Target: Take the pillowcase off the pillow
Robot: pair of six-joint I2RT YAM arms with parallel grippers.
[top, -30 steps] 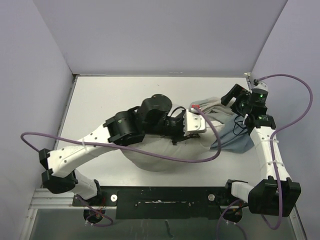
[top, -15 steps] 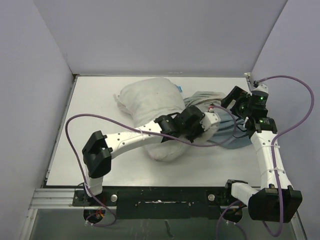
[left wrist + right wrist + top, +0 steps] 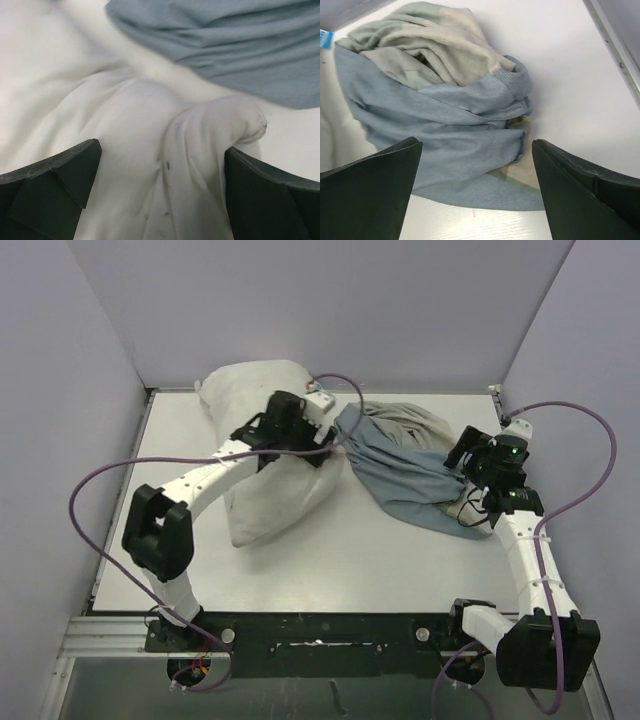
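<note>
The plump off-white pillow (image 3: 265,465) lies bare at the back left of the table. The limp pillowcase (image 3: 410,465) is heaped to its right, blue-grey reverse outward with beige and olive folds on top. The two lie just apart near the pillow's right edge. My left gripper (image 3: 328,435) hovers open over the pillow's right corner. In the left wrist view the pillow (image 3: 125,125) fills the space between the wide jaws of that gripper (image 3: 162,147), and the pillowcase (image 3: 225,45) lies beyond. My right gripper (image 3: 463,452) stands open at the pillowcase's right side. Its wrist view has the gripper (image 3: 476,145) above the pillowcase (image 3: 445,130), holding nothing.
Lilac walls close in the table (image 3: 400,560) at the back and both sides. A metal rail (image 3: 615,50) runs along the right edge. Purple cables loop from both arms, one (image 3: 100,480) out over the table's left side. The pillow's blue tag (image 3: 325,37) lies beside the pillowcase.
My left arm has swung the pillow from the table's middle to the back left, out of the pillowcase, then opened. The pillowcase now lies crumpled on its own. My right gripper stayed open.
</note>
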